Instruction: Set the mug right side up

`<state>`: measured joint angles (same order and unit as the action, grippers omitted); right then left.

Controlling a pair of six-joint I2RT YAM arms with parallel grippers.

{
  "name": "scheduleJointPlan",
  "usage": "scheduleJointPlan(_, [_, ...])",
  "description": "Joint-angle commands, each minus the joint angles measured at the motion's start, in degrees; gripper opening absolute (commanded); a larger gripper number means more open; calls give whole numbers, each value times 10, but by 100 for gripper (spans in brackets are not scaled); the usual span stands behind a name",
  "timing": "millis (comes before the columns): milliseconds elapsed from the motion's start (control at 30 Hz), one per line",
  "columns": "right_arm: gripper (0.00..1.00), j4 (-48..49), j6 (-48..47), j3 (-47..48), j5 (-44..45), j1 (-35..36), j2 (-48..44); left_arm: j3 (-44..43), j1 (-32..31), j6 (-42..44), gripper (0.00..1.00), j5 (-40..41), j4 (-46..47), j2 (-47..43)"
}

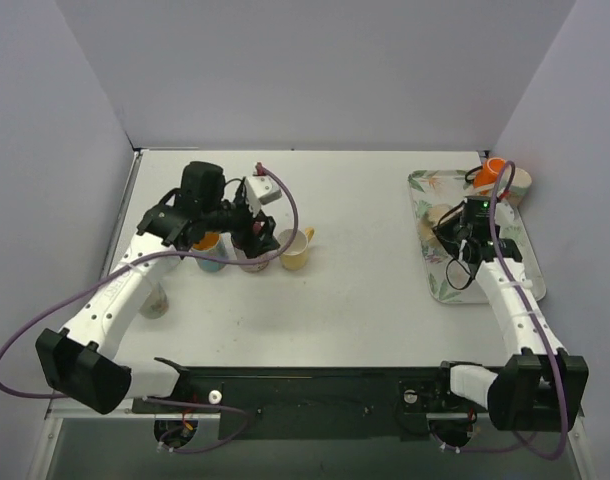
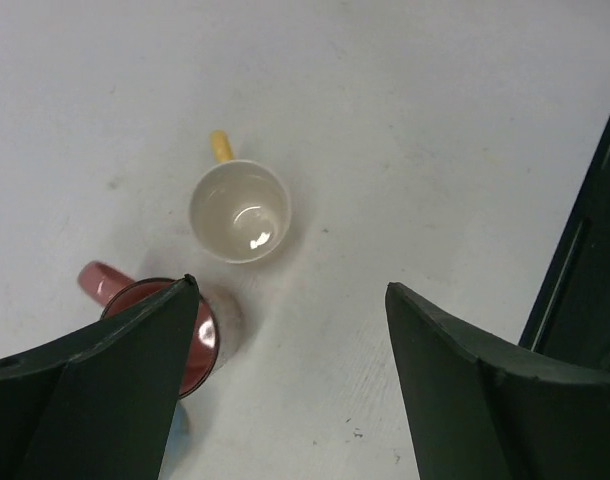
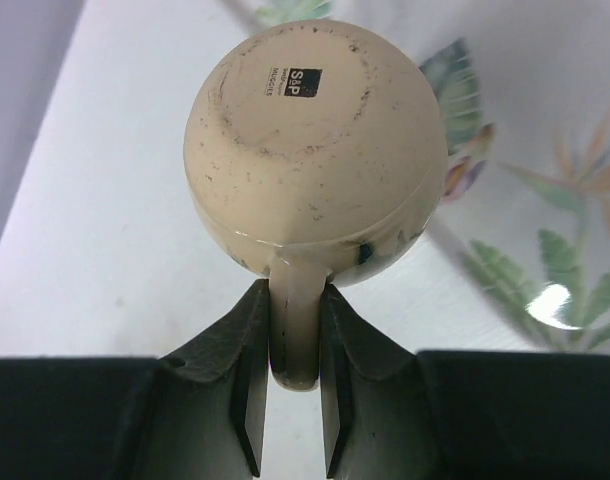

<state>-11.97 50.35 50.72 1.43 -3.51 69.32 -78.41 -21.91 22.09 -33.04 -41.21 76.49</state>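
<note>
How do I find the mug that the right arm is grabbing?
Look at the leafy tray on the table's right side. At its left edge is a cream mug, handle pinched in the right arm's jaws. It alone is gripped, bottom up, a printed stamp on its base.

Overhead view from behind; two close wrist views down onto table point(image 1: 365, 300)

Soft, even overhead light is washing the white table point(image 1: 365, 300) bright, leaving only faint shadows. The mug point(image 3: 315, 140) is showing sharp, while the floral tray point(image 3: 550, 300) behind it is blurring slightly and carrying 1 glare spot; another is glinting inside the cream cup point(image 2: 240, 212).
</note>
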Motion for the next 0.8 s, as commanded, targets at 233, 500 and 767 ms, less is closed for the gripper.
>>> scheduleJointPlan(233, [0, 46, 84, 25, -118, 177, -180, 145, -165, 87, 88, 32, 186, -139])
scheduleJointPlan(500, [0, 63, 178, 88, -63, 371, -170, 138, -231, 229, 92, 161, 154, -194])
scheduleJointPlan(767, [0, 114, 215, 136, -29, 477, -101, 249, -259, 260, 92, 250, 322, -224])
